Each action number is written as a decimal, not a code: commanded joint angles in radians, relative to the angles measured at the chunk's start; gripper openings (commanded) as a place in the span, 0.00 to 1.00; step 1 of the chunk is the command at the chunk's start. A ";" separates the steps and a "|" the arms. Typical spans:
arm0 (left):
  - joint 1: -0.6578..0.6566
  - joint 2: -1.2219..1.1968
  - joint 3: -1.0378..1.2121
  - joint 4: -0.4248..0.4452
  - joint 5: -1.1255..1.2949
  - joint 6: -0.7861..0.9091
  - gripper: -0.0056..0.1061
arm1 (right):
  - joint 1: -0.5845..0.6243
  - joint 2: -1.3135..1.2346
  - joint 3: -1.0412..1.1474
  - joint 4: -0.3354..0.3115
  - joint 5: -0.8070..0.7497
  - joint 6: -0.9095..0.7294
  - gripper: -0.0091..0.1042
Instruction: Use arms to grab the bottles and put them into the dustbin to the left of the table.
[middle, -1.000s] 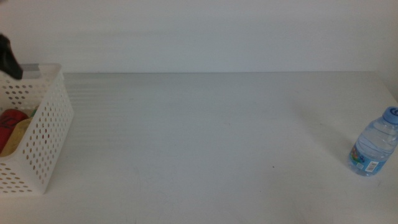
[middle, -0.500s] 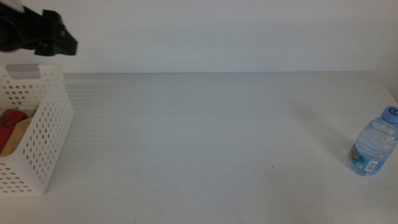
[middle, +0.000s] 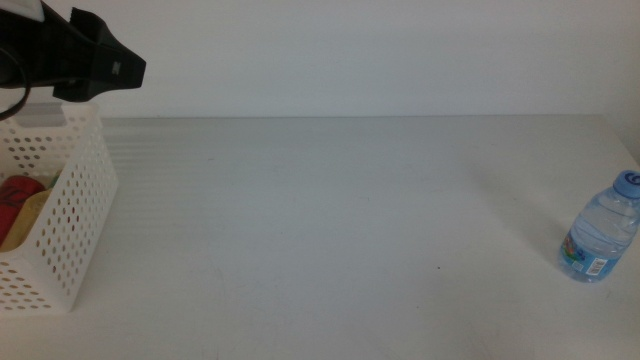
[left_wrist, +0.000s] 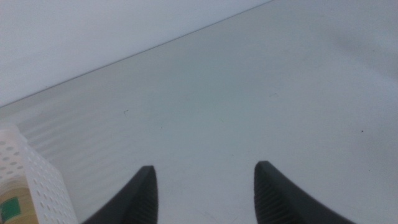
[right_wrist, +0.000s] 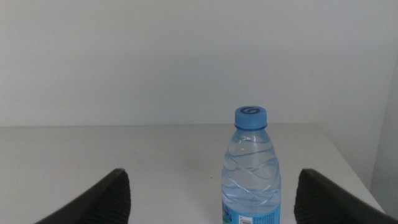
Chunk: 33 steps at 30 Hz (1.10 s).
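The left gripper (middle: 125, 70) hangs spread and empty above the dustbin (middle: 75, 215), far from the water bottle (middle: 600, 240). That bottle stands upright at the table's right edge, straight ahead between the right gripper's (right_wrist: 214, 193) wide-open jaws.

Very little can be read. The water bottle (right_wrist: 251, 173), standing at the right edge of the table, carries a ring-shaped mark on top of its blue cap (right_wrist: 251, 112), like a letter G or a circle, too small to tell which. Its blue label (middle: 590, 265) has a small white patch with dark marks, perhaps a barcode, and no words can be made out. In the white dustbin (left_wrist: 25, 180) at the left, a green patch shows on a label, without legible letters. No other writing, numbers or signs show.
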<state>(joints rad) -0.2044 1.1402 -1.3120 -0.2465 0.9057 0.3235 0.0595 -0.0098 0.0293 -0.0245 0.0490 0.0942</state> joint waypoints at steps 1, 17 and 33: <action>-0.005 -0.021 -0.021 -0.021 -0.056 -0.006 0.44 | -0.008 -0.027 -0.009 -0.006 -0.074 -0.010 0.73; -0.301 -0.029 0.087 0.118 -0.198 -0.092 0.41 | -0.006 -0.027 -0.009 -0.006 -0.074 -0.010 0.73; -0.401 -0.195 0.404 0.195 -0.394 -0.305 0.41 | -0.006 -0.027 -0.009 -0.006 -0.074 -0.010 0.73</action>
<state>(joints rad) -0.6022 0.9637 -0.8845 -0.0509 0.5896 0.0382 0.0595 -0.0098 0.0293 -0.0245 0.0490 0.0942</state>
